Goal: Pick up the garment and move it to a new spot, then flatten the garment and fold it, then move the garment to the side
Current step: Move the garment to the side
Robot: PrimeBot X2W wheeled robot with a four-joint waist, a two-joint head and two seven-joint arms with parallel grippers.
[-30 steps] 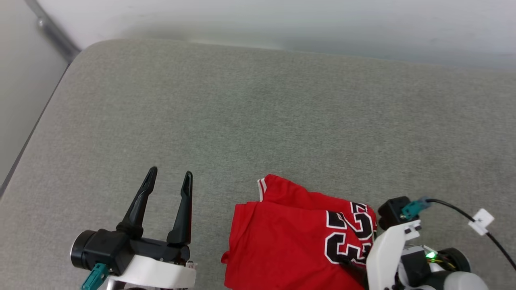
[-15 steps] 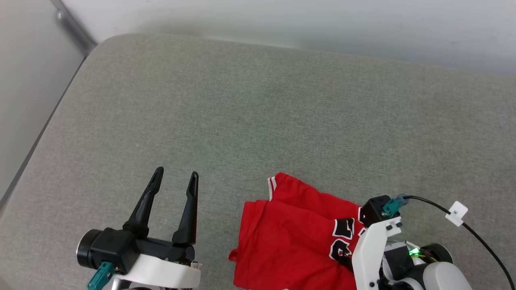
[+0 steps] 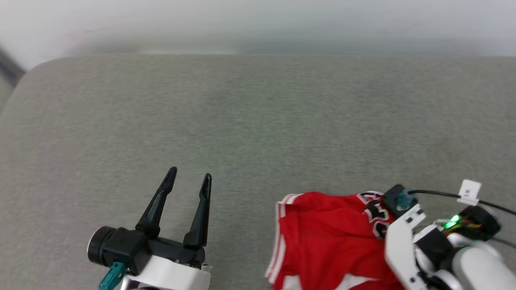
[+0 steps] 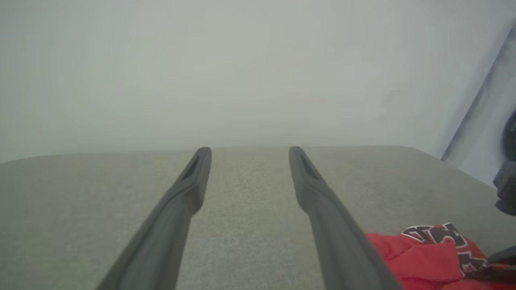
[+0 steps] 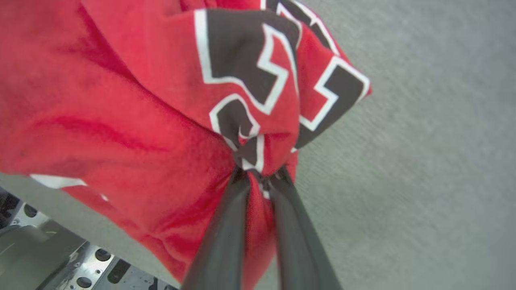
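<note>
Head view: finds the garment (image 3: 322, 237) at 5 o'clock, a red heap on the grey fabric bench (image 3: 258, 121), with white-and-red striped trim along its 9 o'clock edge and black white-outlined numerals crumpled at its 2 o'clock corner, against the right wrist housing. Shows a green light (image 3: 453, 219), a black cable (image 3: 435, 194) and a white tag (image 3: 469, 190) on that wrist. Right wrist view: catches the right tool (image 5: 260, 174) pinched narrow on a gathered fold of the garment right at the numerals, cloth bulging past both fingers toward 12 and 9 o'clock, bench fabric from 1 to 5 o'clock, a perforated metal plate (image 5: 48, 257) at 7 o'clock. Cannot tell whether the heap's lower part rests on the bench or hangs. Head view: places the left tool (image 3: 190, 173) at 7 o'clock, fingers spread wide and pointing to 12, only bench fabric between them, well apart from the garment. Left wrist view: looks along those two open fingers across the bench to a pale wall (image 4: 242, 60), with the garment at 4 o'clock.
</note>
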